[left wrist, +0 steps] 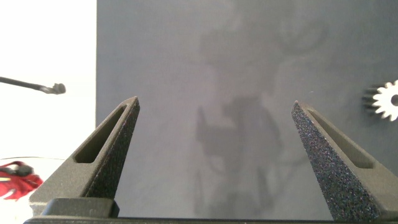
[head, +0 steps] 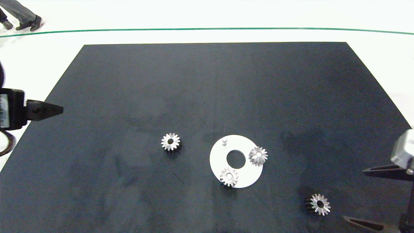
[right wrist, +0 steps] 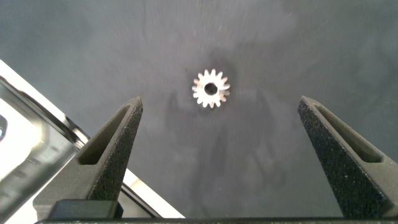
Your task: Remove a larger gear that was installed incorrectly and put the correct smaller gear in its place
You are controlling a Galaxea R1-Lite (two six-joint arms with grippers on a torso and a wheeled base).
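The larger gear (head: 170, 141) sits alone on the dark mat (head: 207, 90) left of centre in the frame, apart from the white round plate (head: 220, 158). That plate lies just right of centre; it has a dark hole in its middle, a bare short peg (head: 224, 140) near its upper left edge, and two silver gears (head: 258, 156) mounted on it, one at its right edge and one at its lower edge.

The smaller gear (head: 319, 204) lies in the lower right of the frame, well apart from the plate. The right pincer (head: 367, 197) hangs near it at the right edge, fingers spread wide with nothing between them. The left pincer (left wrist: 214, 118) is at the left edge of the counter, over the mat's border, also spread and empty. A person's shoes (head: 29, 24) show at the upper left.
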